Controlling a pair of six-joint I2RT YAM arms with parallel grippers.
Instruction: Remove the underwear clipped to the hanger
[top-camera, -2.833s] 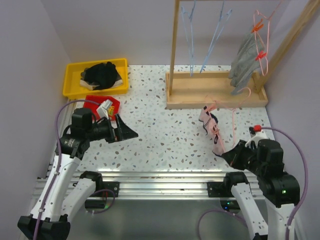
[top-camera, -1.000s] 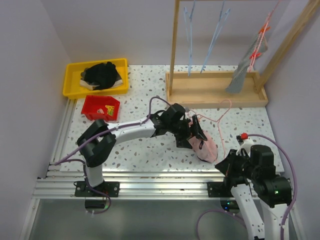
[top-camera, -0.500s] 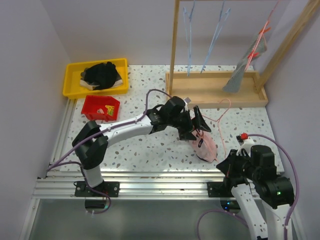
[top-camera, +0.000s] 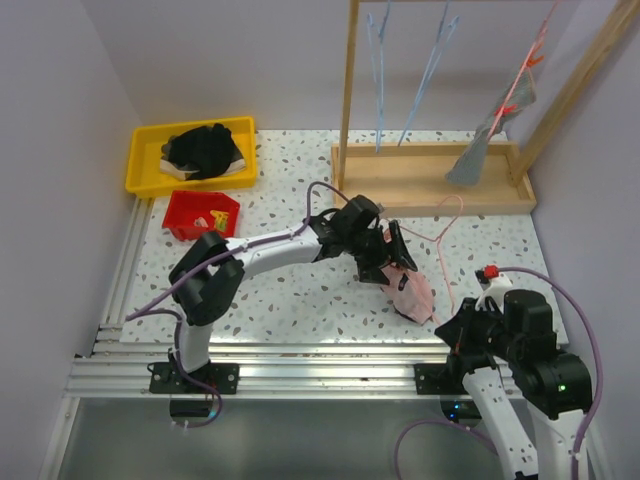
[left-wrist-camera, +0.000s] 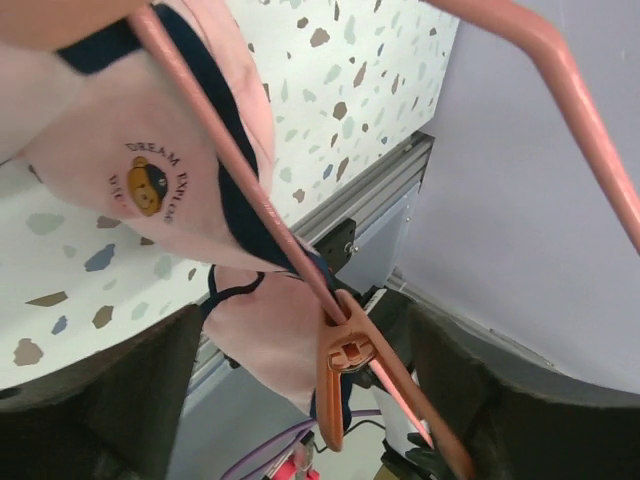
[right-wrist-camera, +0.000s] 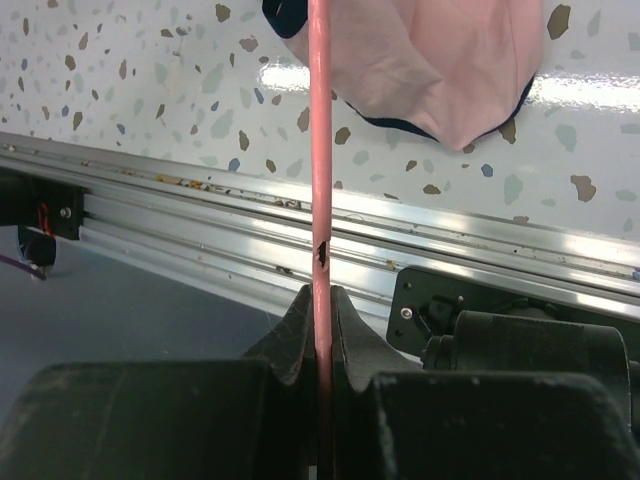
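Note:
The pale pink underwear (top-camera: 413, 293) with dark trim hangs over the table, clipped to a pink hanger (top-camera: 441, 262). My left gripper (top-camera: 396, 257) reaches across to it and stands open. In the left wrist view its fingers (left-wrist-camera: 130, 400) straddle the orange clip (left-wrist-camera: 343, 372) that pins the pink underwear (left-wrist-camera: 130, 150) to the hanger rod (left-wrist-camera: 230, 180), without touching it. My right gripper (right-wrist-camera: 322, 300) is shut on the hanger rod (right-wrist-camera: 320, 150) at the table's near edge, below the pink underwear (right-wrist-camera: 430, 60). The grey underwear (top-camera: 488, 140) hangs from red clips on the wooden rack.
A wooden rack (top-camera: 430, 190) with blue hangers (top-camera: 380, 80) stands at the back right. A yellow bin (top-camera: 140, 170) holding black clothes and a small red bin (top-camera: 185, 220) sit at the back left. An aluminium rail (top-camera: 300, 365) runs along the near edge.
My left arm swung from the left side over to the pink underwear and shifted slightly along the hanger, jaws narrowing a little. The right gripper kept hold of the hanger.

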